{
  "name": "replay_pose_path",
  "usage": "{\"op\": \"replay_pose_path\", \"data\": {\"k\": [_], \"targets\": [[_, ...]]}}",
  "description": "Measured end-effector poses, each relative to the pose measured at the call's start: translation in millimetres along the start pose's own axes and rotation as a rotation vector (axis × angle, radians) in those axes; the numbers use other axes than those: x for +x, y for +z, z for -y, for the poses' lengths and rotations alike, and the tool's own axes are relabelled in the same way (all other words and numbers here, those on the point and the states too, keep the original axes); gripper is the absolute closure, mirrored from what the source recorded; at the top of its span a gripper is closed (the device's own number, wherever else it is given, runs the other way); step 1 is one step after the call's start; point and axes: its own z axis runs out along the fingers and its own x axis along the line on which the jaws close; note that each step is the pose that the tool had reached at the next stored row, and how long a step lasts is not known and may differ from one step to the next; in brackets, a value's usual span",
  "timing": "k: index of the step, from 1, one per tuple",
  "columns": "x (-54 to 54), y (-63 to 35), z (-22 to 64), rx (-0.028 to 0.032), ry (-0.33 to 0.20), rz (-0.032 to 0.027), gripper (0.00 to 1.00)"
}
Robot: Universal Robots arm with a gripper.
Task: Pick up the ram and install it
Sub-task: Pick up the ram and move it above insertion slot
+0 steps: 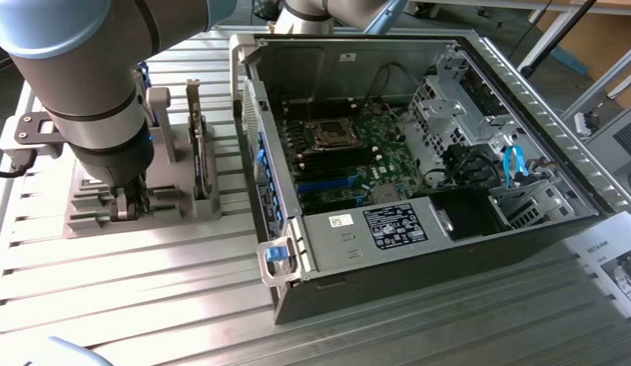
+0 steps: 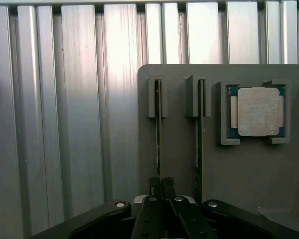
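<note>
Wrist view has my claw (image 2: pixel 162 185) nearest, fingers pressed close and pinching the end of the ram (image 2: pixel 158 134), a thin stick standing on edge in a slot of the grey holder (image 2: pixel 179 159). Just beside it a second stick (image 2: pixel 200 134) stands in its own slot, and past that a square silver chip (image 2: pixel 259 112) lies in a pocket.

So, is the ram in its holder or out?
In: the ram stands on edge in the holder slot, end effector closed on it.
</note>
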Motion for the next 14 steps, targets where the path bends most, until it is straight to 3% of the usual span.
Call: {"op": "replay_pose_path", "data": {"k": [14], "targets": [[0.0, 0.0, 0.0, 0.0000, 0.000, 0.0000, 0.88]]}}
